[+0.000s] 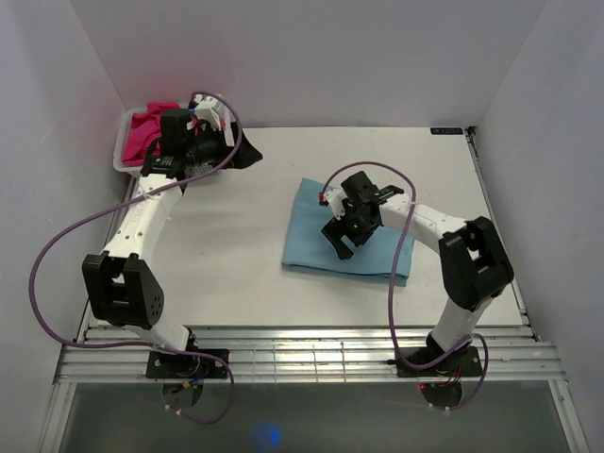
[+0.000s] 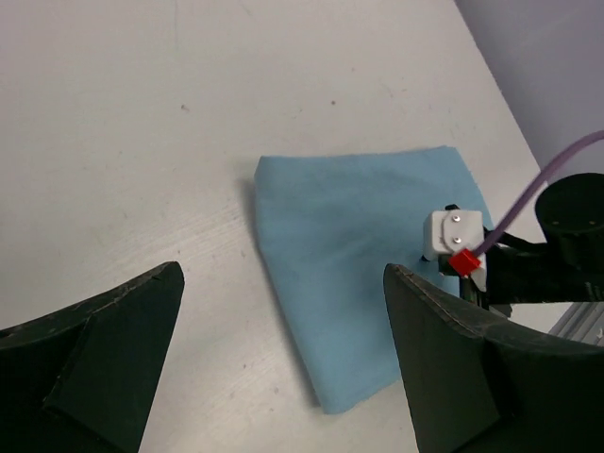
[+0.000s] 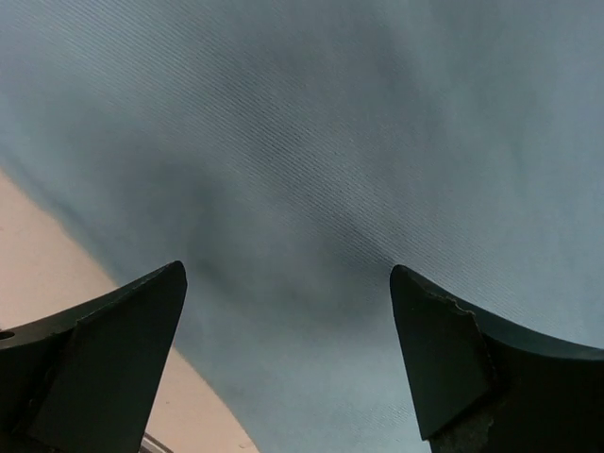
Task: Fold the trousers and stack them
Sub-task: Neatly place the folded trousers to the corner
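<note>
The light blue trousers (image 1: pixel 316 241) lie folded into a flat rectangle on the table, right of centre. My right gripper (image 1: pixel 342 236) hovers just over the fold, open and empty; its wrist view is filled with the blue knit (image 3: pixel 311 170) between the fingers. My left gripper (image 1: pixel 238 151) is raised at the back left, near the basket, open and empty. Its wrist view looks down at the folded trousers (image 2: pixel 359 255) and part of the right arm (image 2: pixel 528 255).
A white basket (image 1: pixel 123 151) holding magenta garments (image 1: pixel 149 127) stands at the back left corner, just behind the left gripper. White walls enclose the table on three sides. A slatted rail (image 1: pixel 302 354) runs along the near edge.
</note>
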Action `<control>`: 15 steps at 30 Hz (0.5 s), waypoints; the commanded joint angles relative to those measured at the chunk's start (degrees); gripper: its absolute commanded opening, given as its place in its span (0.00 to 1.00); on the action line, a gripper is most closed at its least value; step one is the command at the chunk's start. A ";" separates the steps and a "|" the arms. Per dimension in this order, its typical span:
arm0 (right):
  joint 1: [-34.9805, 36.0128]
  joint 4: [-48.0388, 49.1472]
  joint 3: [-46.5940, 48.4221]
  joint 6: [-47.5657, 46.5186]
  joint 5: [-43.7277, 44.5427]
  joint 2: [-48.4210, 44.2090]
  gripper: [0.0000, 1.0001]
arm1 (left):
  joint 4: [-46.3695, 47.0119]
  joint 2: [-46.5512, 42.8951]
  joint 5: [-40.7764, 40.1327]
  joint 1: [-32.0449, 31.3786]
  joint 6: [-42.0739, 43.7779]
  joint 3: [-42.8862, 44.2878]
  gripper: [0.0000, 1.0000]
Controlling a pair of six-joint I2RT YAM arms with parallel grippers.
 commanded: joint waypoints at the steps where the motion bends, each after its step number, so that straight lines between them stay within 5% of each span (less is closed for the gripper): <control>1: 0.68 -3.29 1.52 3.96 6.49 4.59 0.94 | -5.90 -0.10 -2.36 -0.25 0.68 -5.29 0.98; 7: -2.90 -0.39 -5.68 -9.12 8.77 7.94 0.93 | -5.90 -0.10 -2.36 0.01 0.50 -7.75 0.98; 15: -22.94 -0.82 2.73 -37.67 6.84 14.26 0.94 | -5.90 2.53 -2.19 0.63 2.25 -7.58 0.98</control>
